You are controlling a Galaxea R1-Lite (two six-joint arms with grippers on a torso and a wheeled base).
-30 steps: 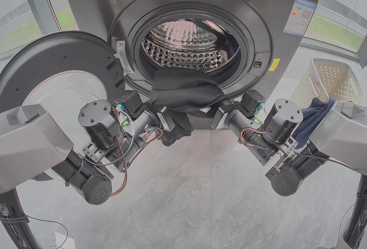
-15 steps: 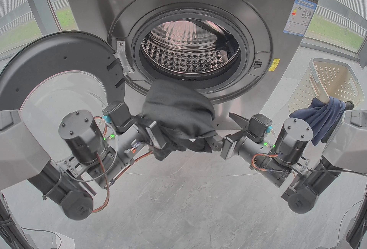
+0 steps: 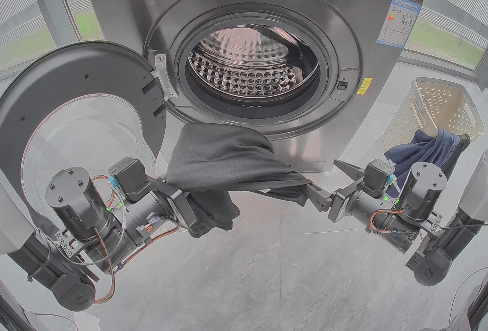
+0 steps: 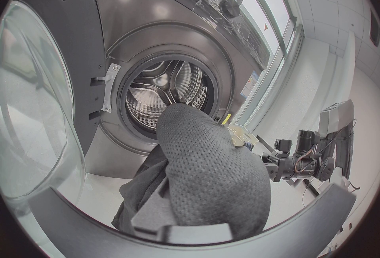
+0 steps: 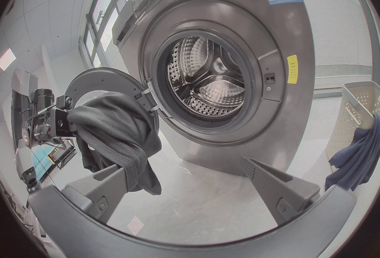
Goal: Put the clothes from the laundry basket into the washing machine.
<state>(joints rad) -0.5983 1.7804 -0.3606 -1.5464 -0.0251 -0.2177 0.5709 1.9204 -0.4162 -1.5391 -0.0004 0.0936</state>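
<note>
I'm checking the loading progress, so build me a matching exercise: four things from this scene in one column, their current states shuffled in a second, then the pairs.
Things:
1. black garment
2. blue garment
3. door
4. drum

States:
A. swung open on the robot's left
B. draped over the laundry basket rim
C. no cloth visible inside
D. held up in front of the washing machine, outside it

Pairs: 1-D, 2-B, 3-A, 4-C
</note>
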